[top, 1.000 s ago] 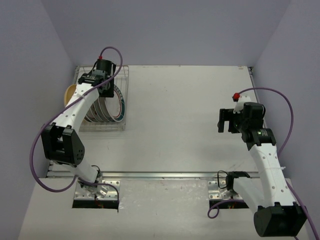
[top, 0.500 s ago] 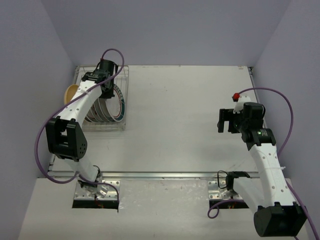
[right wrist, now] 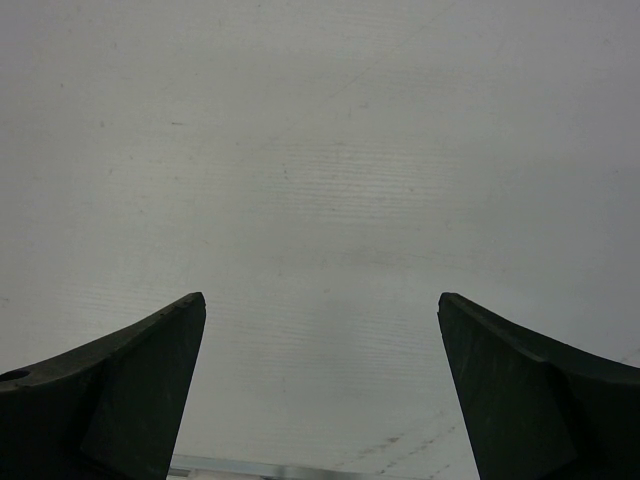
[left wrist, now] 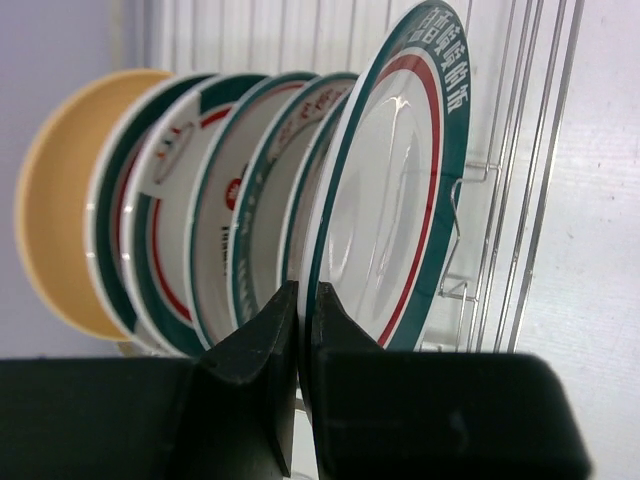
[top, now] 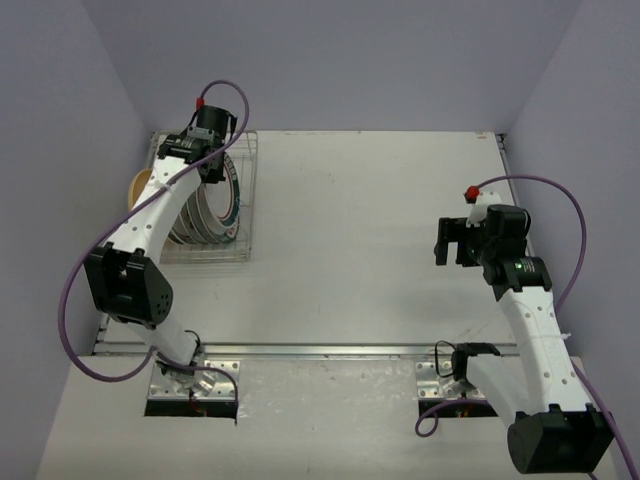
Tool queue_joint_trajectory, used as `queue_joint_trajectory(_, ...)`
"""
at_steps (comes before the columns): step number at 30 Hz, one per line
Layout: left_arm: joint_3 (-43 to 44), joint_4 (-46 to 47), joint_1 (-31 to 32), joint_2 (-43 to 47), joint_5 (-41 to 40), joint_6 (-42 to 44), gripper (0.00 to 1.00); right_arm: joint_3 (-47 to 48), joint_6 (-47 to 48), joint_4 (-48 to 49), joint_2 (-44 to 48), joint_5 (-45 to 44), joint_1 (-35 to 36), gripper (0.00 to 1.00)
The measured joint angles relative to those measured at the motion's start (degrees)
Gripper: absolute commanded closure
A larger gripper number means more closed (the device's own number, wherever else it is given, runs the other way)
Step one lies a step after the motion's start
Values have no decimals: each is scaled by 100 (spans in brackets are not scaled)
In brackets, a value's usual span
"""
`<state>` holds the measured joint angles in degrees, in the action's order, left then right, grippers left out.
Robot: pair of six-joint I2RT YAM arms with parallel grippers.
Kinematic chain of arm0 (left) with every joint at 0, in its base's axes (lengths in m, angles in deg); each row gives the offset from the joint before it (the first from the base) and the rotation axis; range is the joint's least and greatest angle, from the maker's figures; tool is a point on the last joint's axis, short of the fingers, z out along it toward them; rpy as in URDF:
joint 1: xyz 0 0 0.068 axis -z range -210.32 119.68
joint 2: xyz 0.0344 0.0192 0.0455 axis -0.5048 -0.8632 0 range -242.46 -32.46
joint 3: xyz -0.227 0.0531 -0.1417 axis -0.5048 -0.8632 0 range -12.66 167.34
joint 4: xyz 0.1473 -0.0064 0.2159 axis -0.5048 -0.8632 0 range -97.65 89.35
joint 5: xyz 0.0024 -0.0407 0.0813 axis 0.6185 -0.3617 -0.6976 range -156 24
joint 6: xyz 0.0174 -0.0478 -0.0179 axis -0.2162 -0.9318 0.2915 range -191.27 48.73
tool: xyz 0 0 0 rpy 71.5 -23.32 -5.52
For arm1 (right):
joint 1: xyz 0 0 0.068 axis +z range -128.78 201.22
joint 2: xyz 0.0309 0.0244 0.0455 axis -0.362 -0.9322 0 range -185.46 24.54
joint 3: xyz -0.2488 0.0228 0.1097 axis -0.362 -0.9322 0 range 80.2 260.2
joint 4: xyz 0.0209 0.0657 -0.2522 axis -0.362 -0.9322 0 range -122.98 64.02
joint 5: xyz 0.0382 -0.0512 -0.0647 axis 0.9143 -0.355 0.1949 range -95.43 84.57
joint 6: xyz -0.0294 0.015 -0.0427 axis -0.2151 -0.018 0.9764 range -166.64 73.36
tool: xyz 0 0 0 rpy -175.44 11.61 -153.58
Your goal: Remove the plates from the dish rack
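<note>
The silver wire dish rack (top: 245, 190) stands at the table's far left and holds several upright plates. My left gripper (left wrist: 303, 292) is shut on the rim of the rightmost plate (left wrist: 400, 190), white with a teal rim and a red ring; it also shows in the top view (top: 234, 195). More teal-rimmed plates (left wrist: 215, 200) stand behind it, and an orange-tan plate (left wrist: 60, 210) is at the far left end. The rack's wires (left wrist: 510, 180) rise to the right of the held plate. My right gripper (right wrist: 320, 300) is open and empty over bare table; it shows at the right of the top view (top: 452, 240).
Purple walls close in the table on the left, back and right. A metal rail (top: 330, 350) runs along the near edge between the arm bases. The white table (top: 380, 230) stretches between the rack and the right arm.
My left gripper has shifted back and up a little over the rack, and the rightmost plate has tilted with it. The right arm has not moved.
</note>
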<state>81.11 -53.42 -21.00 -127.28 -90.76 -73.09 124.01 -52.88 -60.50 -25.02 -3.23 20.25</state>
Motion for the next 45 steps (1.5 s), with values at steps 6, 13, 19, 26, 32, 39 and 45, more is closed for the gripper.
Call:
queue_joint_trajectory(6, 331, 62, 576, 425, -850, 296, 100, 1, -3, 0, 0, 59, 2, 1)
queue_joint_trajectory(13, 439, 218, 853, 977, -497, 720, 100, 148, -4, -24, 66, 808, 0, 1)
queue_joint_trajectory(19, 425, 123, 764, 1698, 2137, 877, 100, 615, -292, 126, -163, 2544, 2, 9)
queue_joint_trajectory(26, -177, 221, 802, 2257, 4903, 886, 100, 740, -1466, 1215, -823, 4393, 51, 20)
queue_joint_trajectory(32, -532, 155, 802, 2095, 6026, 812, 100, 1232, -2137, 1926, -1421, 4825, 498, 25)
queue_joint_trajectory(39, -613, 149, 802, 1927, 6548, 755, 100, 1549, -2217, 2243, -1717, 4936, 931, 28)
queue_joint_trajectory(45, -674, 148, 802, 1777, 6766, 756, 100, 1603, -1990, 2171, -2018, 4894, 1441, 34)
